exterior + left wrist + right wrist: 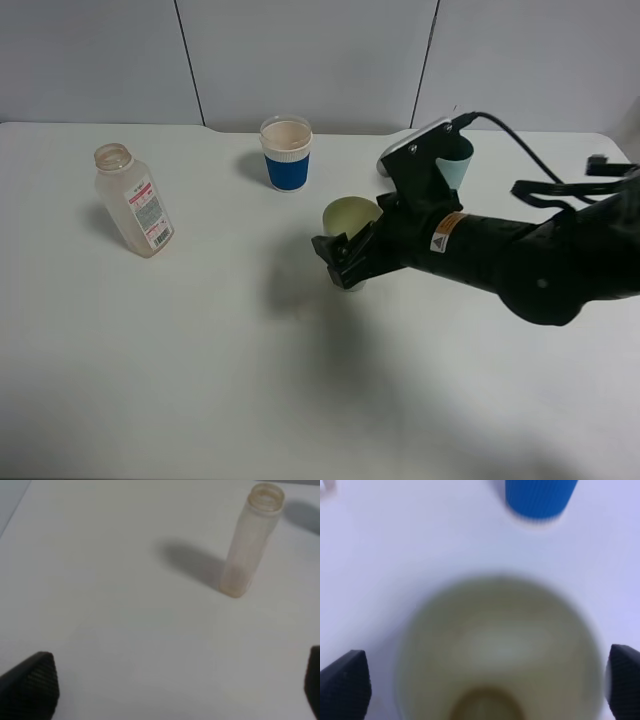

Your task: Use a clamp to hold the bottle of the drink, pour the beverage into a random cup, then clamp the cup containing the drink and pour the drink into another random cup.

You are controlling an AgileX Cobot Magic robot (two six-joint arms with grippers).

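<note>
Straddling the pale cup [349,216] at frame centre, the right tool [345,262] has its jaws spread wide, not yet gripping. Closing off-centre could tip it and spill (the blue cup [286,153] waits above). The left tool [170,690] gapes; the bottle [133,199] stands upper left.

The high view looks down over the whole surface [200,380]. The left wrist view looks ahead of its tool at the bottle [250,545], farther off. The right wrist view looks close into the cup [500,655] between its tool's fingers, sharing the blue cup [540,497] beyond with the high view.
</note>
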